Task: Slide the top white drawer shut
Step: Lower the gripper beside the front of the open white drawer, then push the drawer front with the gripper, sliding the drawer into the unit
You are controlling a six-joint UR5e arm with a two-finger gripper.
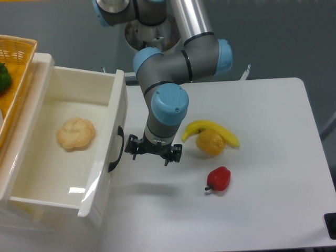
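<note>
A: What is seen at the far left?

B: A yellow wicker basket (16,79) is set at the left edge, with something green (3,77) lying in it, only partly shown. Just beside it, the top white drawer (118,113) is pulled far out of its cabinet, its inside fully exposed. A pale bread roll (76,133) is found on the drawer floor, towards the right wall. The black arched handle (116,149) is fixed to the front panel, which faces right.

A: And how is the arm posed?

B: The arm (173,63) is brought down from the top of the view, folded at grey joints with blue caps, and the wrist is pointed straight down at the table (273,210). The gripper (153,150) is held just to the right of the handle, near it but apart from it. Its shadow is cast on the table below, so it seems to be kept above the surface. Its fingers are seen spread apart with nothing between them.

A: What is placed further right?

B: A yellow banana (210,131) is laid on the table, curved over a yellow-orange fruit (210,144) that is touched by it. Below these, slightly apart, a red pepper (218,179) is set. At the lower right corner, a small dark object (331,224) is cut off by the frame.
</note>
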